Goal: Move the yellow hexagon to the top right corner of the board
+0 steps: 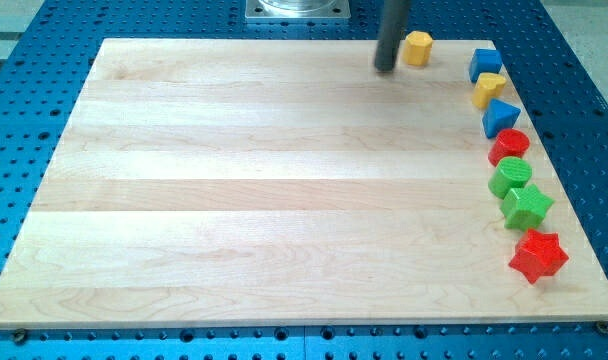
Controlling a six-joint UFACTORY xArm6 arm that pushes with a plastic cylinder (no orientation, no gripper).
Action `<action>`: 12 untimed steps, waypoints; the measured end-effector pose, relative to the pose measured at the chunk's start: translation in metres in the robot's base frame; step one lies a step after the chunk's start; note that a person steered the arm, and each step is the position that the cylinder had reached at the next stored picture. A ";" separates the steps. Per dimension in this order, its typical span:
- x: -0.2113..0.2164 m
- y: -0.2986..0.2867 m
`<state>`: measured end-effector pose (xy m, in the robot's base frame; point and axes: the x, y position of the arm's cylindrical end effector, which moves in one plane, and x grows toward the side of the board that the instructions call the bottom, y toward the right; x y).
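The yellow hexagon [417, 48] lies near the top edge of the wooden board [234, 200], right of centre. My tip [386, 68] rests on the board just to the left of the hexagon, very close to it or touching its left side. The rod rises from there out of the view's top.
A column of blocks runs down the board's right edge: a blue cube [485, 64], a yellow block [489, 89], a blue triangle-like block [500, 117], a red round block [509, 146], a green round block [510, 178], a green star-like block [527, 207], a red star [538, 255].
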<state>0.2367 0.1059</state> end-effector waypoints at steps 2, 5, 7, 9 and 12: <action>-0.028 0.058; -0.008 0.123; -0.012 0.073; -0.046 0.087; -0.045 0.124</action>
<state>0.1915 0.2300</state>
